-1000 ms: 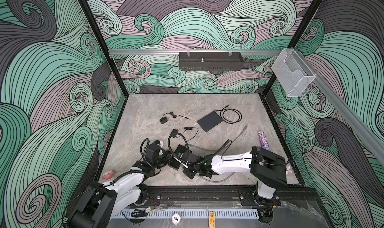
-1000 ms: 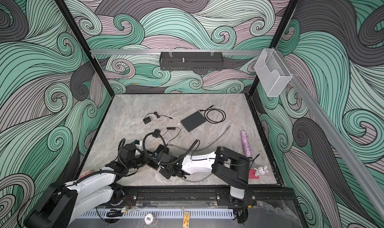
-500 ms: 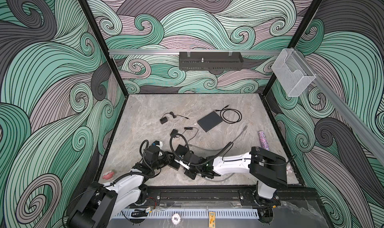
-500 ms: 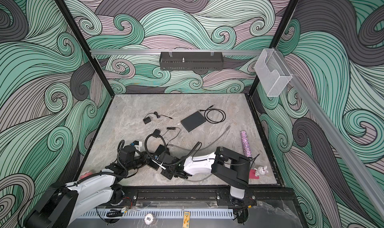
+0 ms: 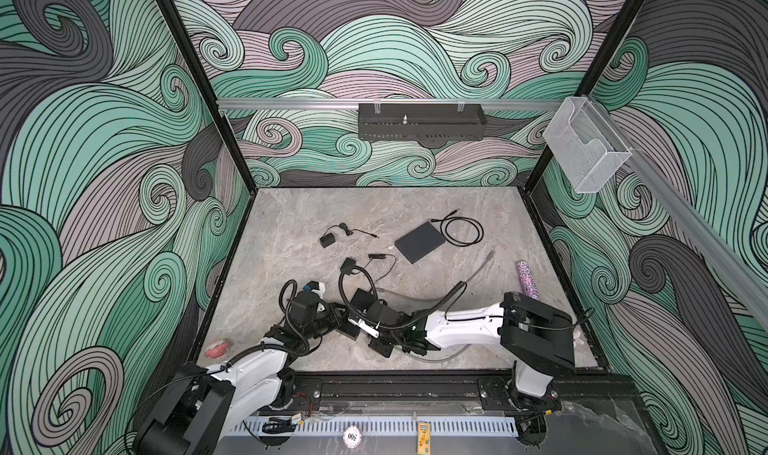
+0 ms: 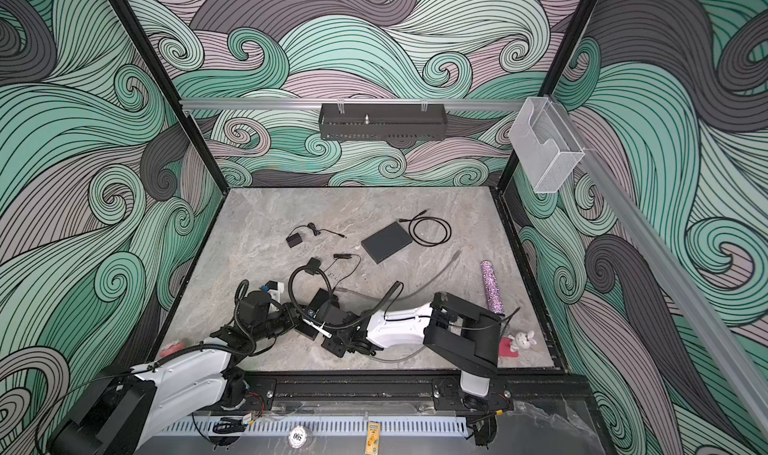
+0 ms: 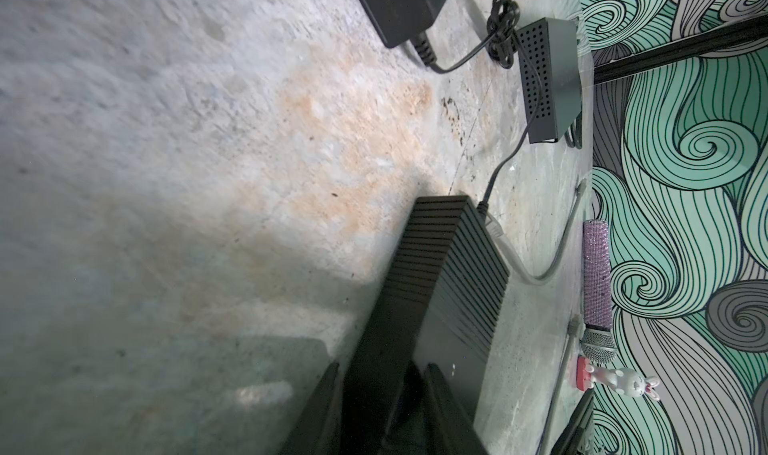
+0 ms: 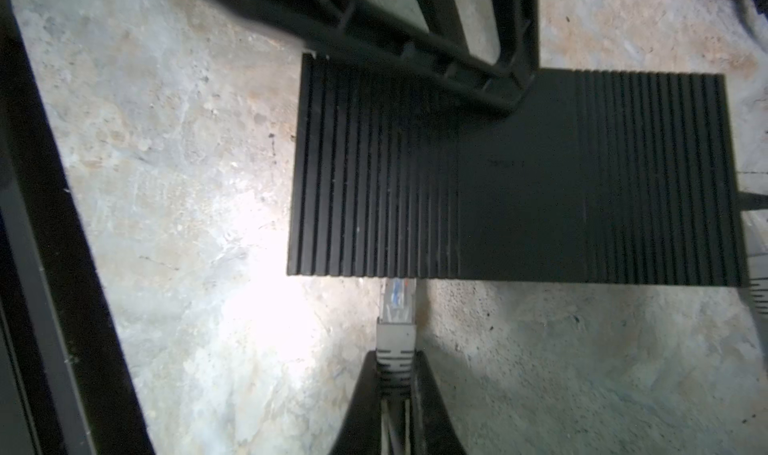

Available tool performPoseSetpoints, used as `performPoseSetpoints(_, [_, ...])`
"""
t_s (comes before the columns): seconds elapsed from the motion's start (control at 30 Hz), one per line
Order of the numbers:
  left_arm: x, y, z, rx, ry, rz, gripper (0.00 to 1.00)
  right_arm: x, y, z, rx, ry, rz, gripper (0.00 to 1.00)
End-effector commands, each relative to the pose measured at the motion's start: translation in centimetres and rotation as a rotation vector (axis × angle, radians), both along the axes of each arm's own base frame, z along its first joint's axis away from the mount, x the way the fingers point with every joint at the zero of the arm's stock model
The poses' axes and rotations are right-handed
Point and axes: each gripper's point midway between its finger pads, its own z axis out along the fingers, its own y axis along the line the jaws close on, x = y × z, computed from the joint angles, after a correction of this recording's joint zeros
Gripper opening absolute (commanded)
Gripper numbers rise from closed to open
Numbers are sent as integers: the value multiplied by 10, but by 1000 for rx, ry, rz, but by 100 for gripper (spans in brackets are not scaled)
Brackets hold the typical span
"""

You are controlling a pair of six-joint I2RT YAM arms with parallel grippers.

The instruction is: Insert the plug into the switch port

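The switch is a ribbed matte black box lying near the table's front, in both top views. My left gripper is shut on it, one finger lying on its top. My right gripper is shut on the grey boot of the plug. The plug's clear tip meets the switch's long side. The switch port itself is hidden under that edge. In both top views my right gripper and left gripper meet over the switch.
Another clear plug on a grey cable and a black power lead sit at the switch's far end. Farther back lie a flat dark-grey box, a coiled black cable and adapters. A glittery tube lies right; the black front rail is close.
The left gripper's jaws have narrowed onto the switch. Both arms have shifted only slightly around it, and the right gripper keeps hold of the plug.
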Motion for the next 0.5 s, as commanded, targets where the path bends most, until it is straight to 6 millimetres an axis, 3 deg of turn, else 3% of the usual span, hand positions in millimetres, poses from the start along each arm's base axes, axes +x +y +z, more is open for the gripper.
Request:
performPoseSetpoints(0.0, [-66,6,-49,45,284,-78,32,21,65,69,284,-96,21,0])
performPoseSetpoints(0.47, [-67,4,-49,40,284,-80,32,33,86,79,318,-114,33,0])
